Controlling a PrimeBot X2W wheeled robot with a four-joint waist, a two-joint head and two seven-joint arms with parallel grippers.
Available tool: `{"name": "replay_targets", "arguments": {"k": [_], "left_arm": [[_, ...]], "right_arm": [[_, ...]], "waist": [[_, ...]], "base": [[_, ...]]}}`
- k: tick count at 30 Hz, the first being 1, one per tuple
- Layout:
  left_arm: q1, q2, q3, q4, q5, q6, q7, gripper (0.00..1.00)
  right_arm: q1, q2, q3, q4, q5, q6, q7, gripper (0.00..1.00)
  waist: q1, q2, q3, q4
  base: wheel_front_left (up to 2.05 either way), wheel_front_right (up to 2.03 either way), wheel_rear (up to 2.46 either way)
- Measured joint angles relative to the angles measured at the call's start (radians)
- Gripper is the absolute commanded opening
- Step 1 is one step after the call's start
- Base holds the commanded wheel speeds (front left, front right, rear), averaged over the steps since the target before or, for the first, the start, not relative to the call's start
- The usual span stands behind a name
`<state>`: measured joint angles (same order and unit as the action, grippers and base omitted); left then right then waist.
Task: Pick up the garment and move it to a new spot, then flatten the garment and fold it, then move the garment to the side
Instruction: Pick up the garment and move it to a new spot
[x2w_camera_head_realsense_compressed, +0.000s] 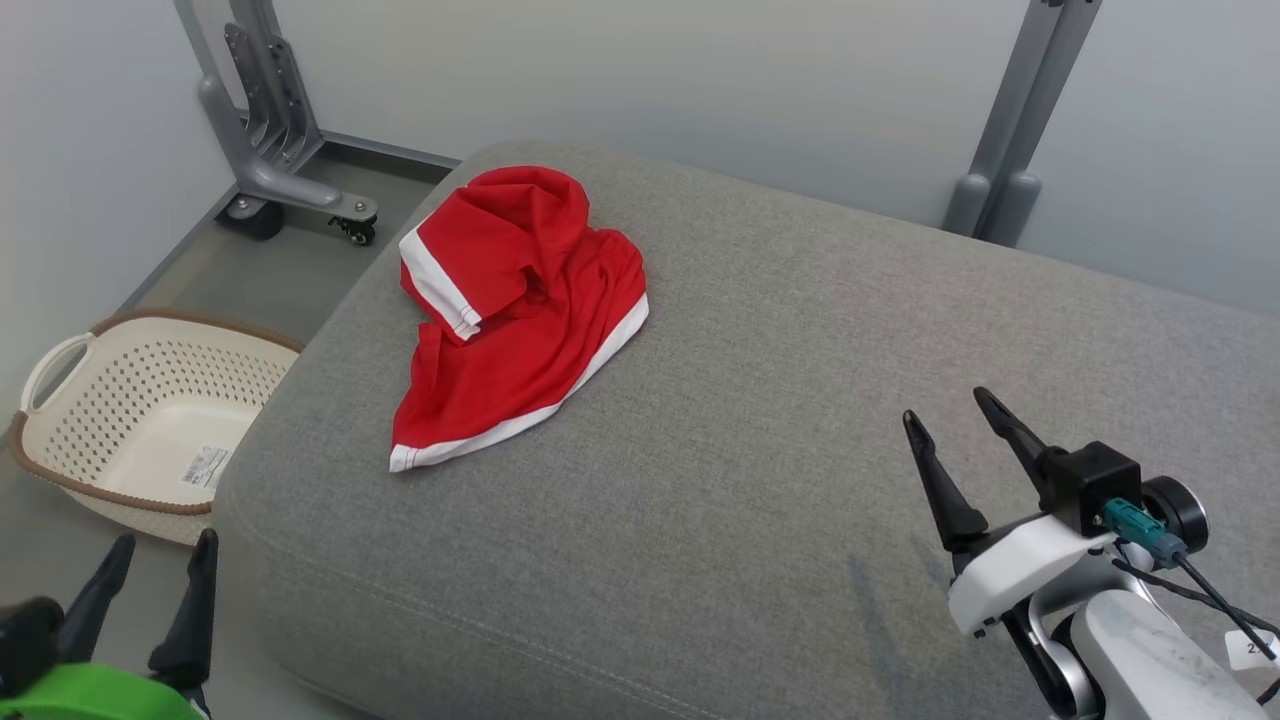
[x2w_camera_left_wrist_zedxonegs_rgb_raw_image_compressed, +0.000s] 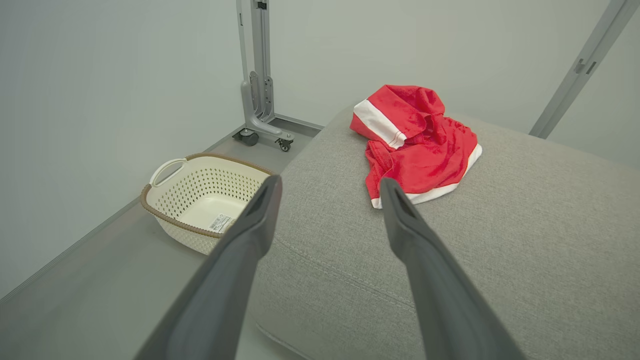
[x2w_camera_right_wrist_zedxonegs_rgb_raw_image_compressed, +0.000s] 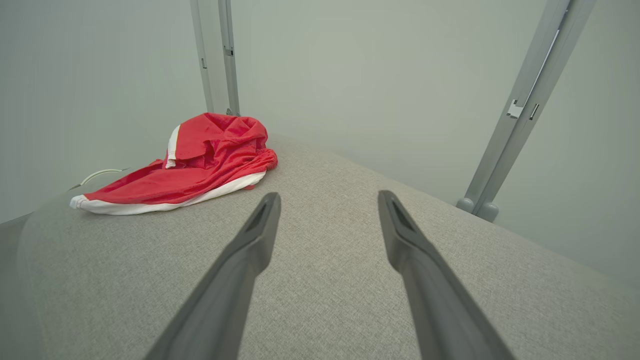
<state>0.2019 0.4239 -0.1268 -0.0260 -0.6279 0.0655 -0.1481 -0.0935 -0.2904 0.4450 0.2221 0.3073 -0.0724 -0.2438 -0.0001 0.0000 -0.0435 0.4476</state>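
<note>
A crumpled red garment with white trim lies bunched on the far left part of a grey cushion. It also appears in the left wrist view as the garment and in the right wrist view as the garment. My left gripper hovers open at the lower left, off the cushion's near-left corner, well short of the garment. My right gripper stands open above the cushion's near right, far from the garment. Both hold nothing.
A cream perforated basket with a brown rim sits on the floor left of the cushion. A grey wheeled stand stands at the back left, another grey post at the back right. Pale walls close in behind.
</note>
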Motion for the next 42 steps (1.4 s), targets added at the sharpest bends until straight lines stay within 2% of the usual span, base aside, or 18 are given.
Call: {"name": "replay_targets", "arguments": {"k": [3, 8, 11, 13, 16, 18, 26, 33, 42], "left_arm": [[-0.066, 0.041, 0.001, -0.001, -0.055, -0.037, 0.088, 1.0], [-0.237, 0.128, 0.029, 0.03, -0.144, -0.061, 0.275, 1.0], [-0.323, 0.148, 0.047, 0.078, -0.226, -0.057, 0.403, 1.0], [-0.386, 0.148, 0.068, 0.115, -0.293, -0.038, 0.473, 1.0], [-0.494, 0.148, 0.096, 0.158, -0.352, -0.012, 0.547, 1.0], [-0.561, 0.159, 0.111, 0.19, -0.355, -0.005, 0.583, 1.0], [-0.704, 0.177, 0.165, 0.265, -0.383, 0.021, 0.64, 1.0], [-0.756, 0.221, 0.241, 0.342, -0.405, 0.031, 0.639, 1.0], [-0.818, 0.201, 0.214, 0.396, -0.404, 0.031, 0.63, 1.0]], "right_arm": [[-0.014, -0.008, 0.002, -0.025, -0.009, 0.0, 0.017, 1.0], [-0.069, -0.032, -0.002, -0.062, -0.018, 0.0, 0.037, 1.0], [-0.09, -0.037, -0.003, -0.078, -0.021, 0.0, 0.048, 1.0], [-0.093, -0.044, -0.006, -0.087, -0.026, 0.0, 0.055, 1.0], [-0.094, -0.058, -0.013, -0.1, -0.029, -0.005, 0.063, 1.0], [-0.097, -0.067, -0.018, -0.112, -0.036, -0.009, 0.069, 1.0], [-0.155, -0.104, -0.057, -0.178, -0.063, -0.01, 0.078, 1.0], [-0.252, -0.097, -0.045, -0.201, -0.066, 0.0, 0.077, 1.0], [-0.268, -0.1, -0.064, -0.181, -0.066, 0.001, 0.067, 1.0]], "waist": [[0.0, 0.0, 0.021, 0.008], [0.0, 0.0, 0.067, 0.001], [0.0, 0.0, 0.099, -0.021], [0.0, 0.0, 0.122, -0.043], [0.0, 0.0, 0.159, -0.08], [0.0, 0.0, 0.184, -0.105], [0.0, 0.0, 0.289, -0.21], [0.0001, 0.0, 0.389, -0.326], [0.0001, 0.0, 0.472, -0.436]], "base": [[0.0, 0.0, 0.0], [0.0, 0.0, 0.0], [0.0, 0.0, 0.0], [0.0, 0.0, 0.0], [0.0, 0.0, 0.0], [0.0, 0.0, 0.0], [0.0, 0.0, 0.0], [0.0, 0.0, 0.0], [0.0, 0.0, 0.0]]}}
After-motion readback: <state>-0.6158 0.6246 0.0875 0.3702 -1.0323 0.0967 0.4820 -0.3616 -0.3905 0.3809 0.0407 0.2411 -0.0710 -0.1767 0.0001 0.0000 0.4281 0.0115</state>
